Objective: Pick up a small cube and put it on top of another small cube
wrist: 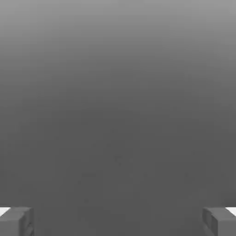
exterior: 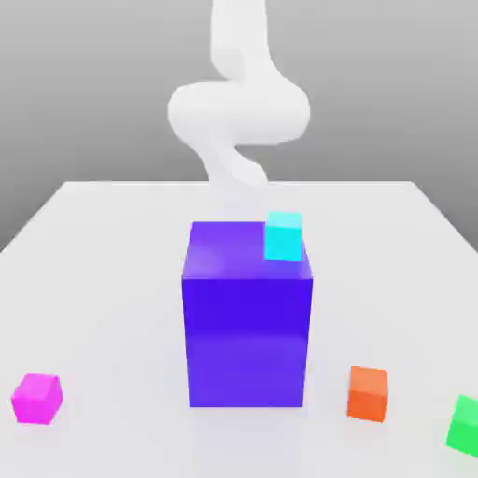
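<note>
From where I stand, the small plain magenta-pink cube point(exterior: 36, 400) sits at the lower left of the exterior view, on the pale, smooth tabletop point(exterior: 112, 280). The white robot arm point(exterior: 240, 107) rises at top centre, beyond the big blue-violet block point(exterior: 246, 341). The hand point(wrist: 118, 222) is spread wide, holding nothing; its next reach probably runs nearer the camera and toward the exterior view's left.

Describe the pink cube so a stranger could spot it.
Find the big blue-violet block on the pale table. Toward the exterior view's left, near the front, sits a small magenta-pink cube. The orange cube and green cube lie on the block's other side.
</note>
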`<act>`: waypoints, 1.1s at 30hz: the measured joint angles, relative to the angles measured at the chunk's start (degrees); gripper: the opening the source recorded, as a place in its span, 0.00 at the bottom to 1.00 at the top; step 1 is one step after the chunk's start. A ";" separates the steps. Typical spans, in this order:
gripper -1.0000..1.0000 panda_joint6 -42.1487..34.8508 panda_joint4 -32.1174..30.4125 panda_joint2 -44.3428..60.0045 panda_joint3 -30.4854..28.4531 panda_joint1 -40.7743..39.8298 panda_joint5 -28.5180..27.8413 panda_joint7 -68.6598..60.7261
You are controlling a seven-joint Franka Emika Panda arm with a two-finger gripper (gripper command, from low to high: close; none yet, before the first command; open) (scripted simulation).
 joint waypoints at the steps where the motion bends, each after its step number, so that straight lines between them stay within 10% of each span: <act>1: 0.50 0.92 -0.36 2.26 0.00 -1.36 -0.02 2.19; 31: 0.50 29.62 -6.79 64.89 -5.39 -26.65 7.62 47.65; 32: 0.00 30.45 -6.58 65.94 -5.06 -26.93 7.87 47.47; 33: 0.00 30.45 -6.58 65.94 -5.06 -26.93 7.87 47.47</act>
